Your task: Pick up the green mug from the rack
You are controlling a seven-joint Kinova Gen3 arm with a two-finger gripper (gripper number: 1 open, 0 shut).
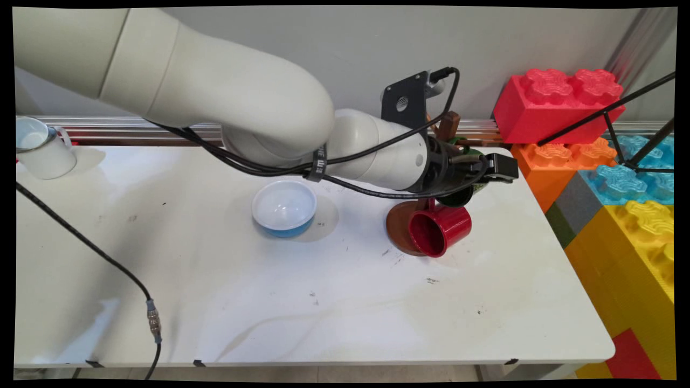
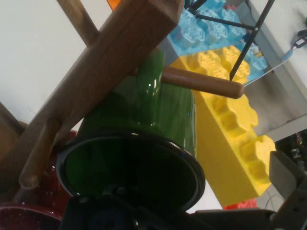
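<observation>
In the main view the arm reaches across the worktop [image 1: 302,302] toward its far right corner, where a wooden mug rack [image 1: 446,125] stands on a round brown base [image 1: 396,226]. The pincer [image 1: 493,168] is level with the rack's pegs, pointing toward the worktop's right edge, and a green mug [image 1: 458,198] sits directly at its tip, dark mouth showing just below the black wrist. A red mug [image 1: 439,229] hangs lower on the same rack, its open mouth turned toward the near edge. A blue bowl [image 1: 284,208] with a white inside rests near the middle of the worktop, well apart from the rack, and a white mug [image 1: 40,146] stands at the far left corner. Big toy bricks, red [image 1: 555,102], orange, blue and yellow [image 1: 630,253], are stacked beyond the right edge. In the hand view the green mug [image 2: 144,143] fills the centre, its black-rimmed mouth facing the camera and its body running away along the pincer's own line, hung against the slanted wooden post [image 2: 110,62] with a peg [image 2: 204,82] jutting out beside it. The red mug's [image 2: 29,211] rim peeks in at the lower left. The pincer is wide apart, not clamped on the green mug.
</observation>
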